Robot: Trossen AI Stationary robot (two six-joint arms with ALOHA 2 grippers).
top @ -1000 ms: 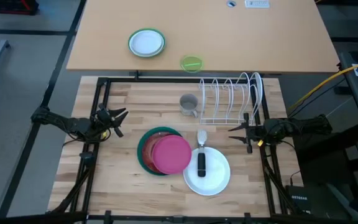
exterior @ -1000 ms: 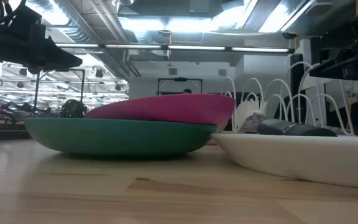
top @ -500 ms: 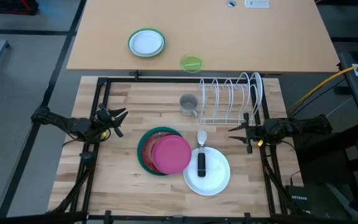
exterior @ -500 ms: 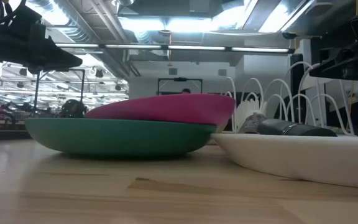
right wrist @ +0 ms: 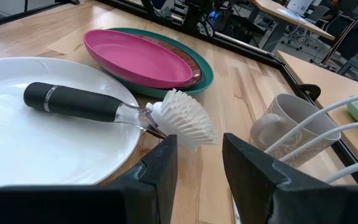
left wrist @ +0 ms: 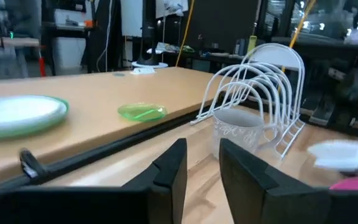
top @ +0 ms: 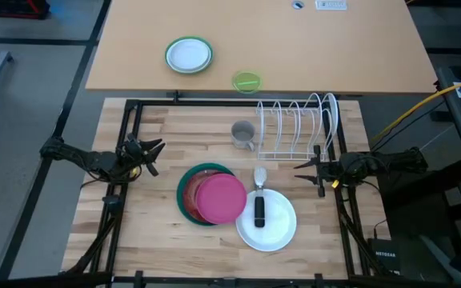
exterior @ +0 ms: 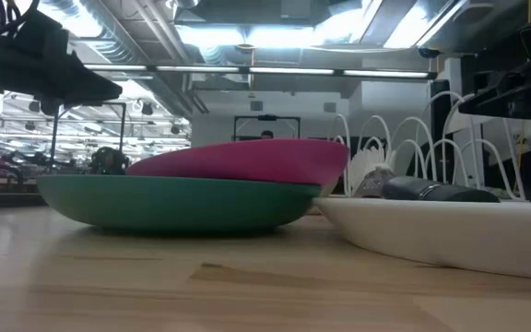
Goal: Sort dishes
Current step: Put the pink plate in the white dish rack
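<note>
With sorting not yet begun, the pink plate [top: 220,198] is left stacked on the teal-green plate [top: 189,203] at table centre, while the left gripper [top: 154,149] at nine o'clock and the right gripper [top: 301,170] at three o'clock are held clear, fingers apart and empty.

**What sits on the two tables**

The wooden table [top: 158,232] holds a teal-green plate [top: 184,192], a white plate [top: 278,228], a grey mug [top: 242,133] and a wire rack [top: 298,128]. The tan table [top: 358,48] behind holds a green-rimmed plate [top: 189,55] and a lime bowl [top: 246,81].

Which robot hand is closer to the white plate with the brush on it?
The right one. The right gripper waits just beyond the white plate, off its far right edge. The left gripper sits across the table, past the stacked pink plate. Both are open and empty.
</note>
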